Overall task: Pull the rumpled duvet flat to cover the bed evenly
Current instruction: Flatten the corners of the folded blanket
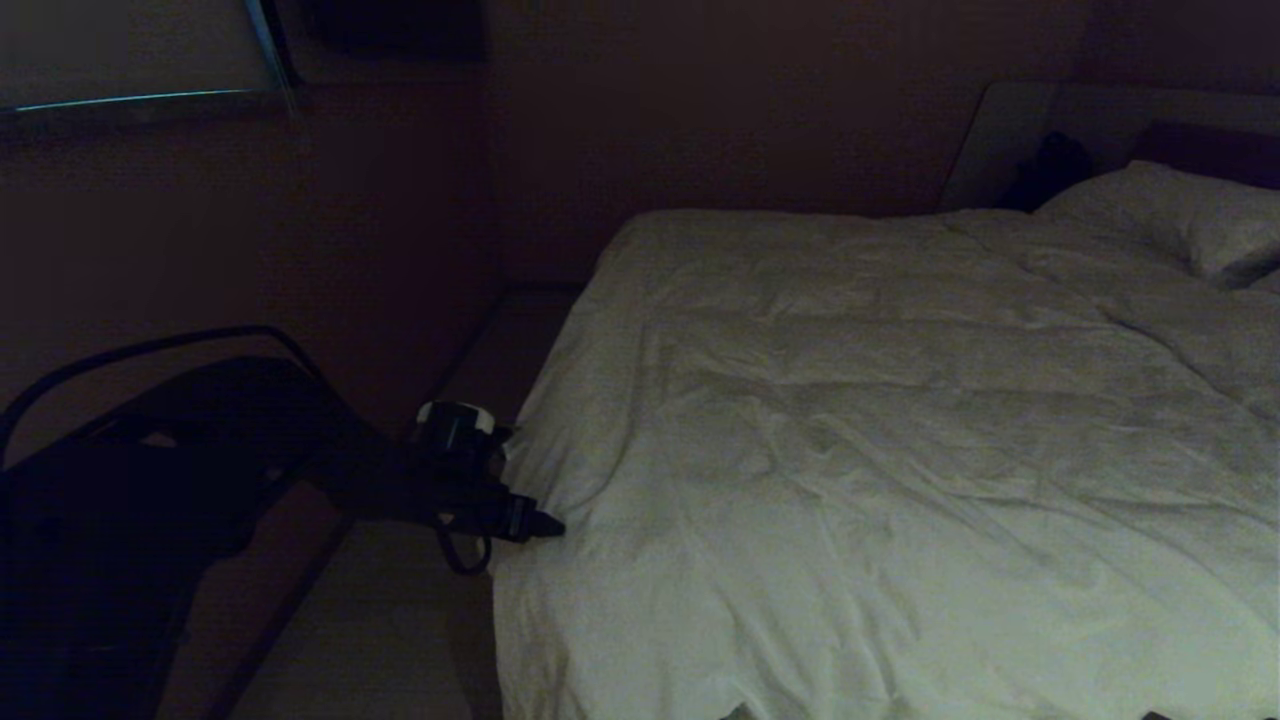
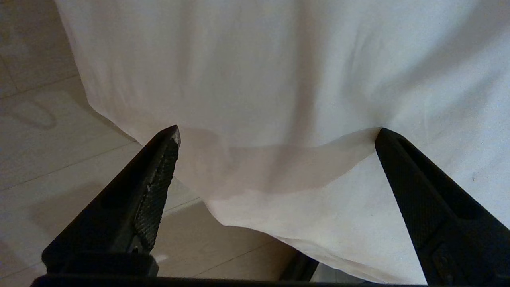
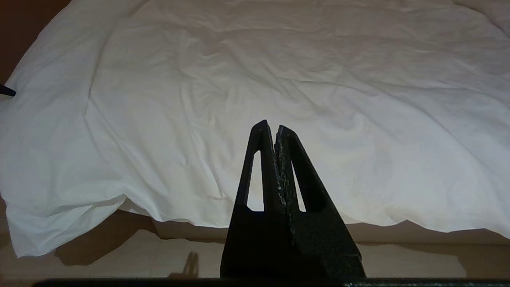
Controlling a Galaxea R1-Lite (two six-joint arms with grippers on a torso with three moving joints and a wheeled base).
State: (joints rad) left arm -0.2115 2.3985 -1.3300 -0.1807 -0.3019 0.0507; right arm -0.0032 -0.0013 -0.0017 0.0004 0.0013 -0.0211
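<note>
A: Where's the left gripper [image 2: 277, 131]?
B: At the duvet's [image 1: 850, 450] hanging side edge, fingers spread wide, gripping nothing.
A: The right gripper [image 3: 271, 127]?
B: Pressed together, empty, at the foot.
A: Beyond?
B: The duvet covers the bed [image 1: 1010, 130], creased, up to a pillow [image 1: 1170, 215].
</note>
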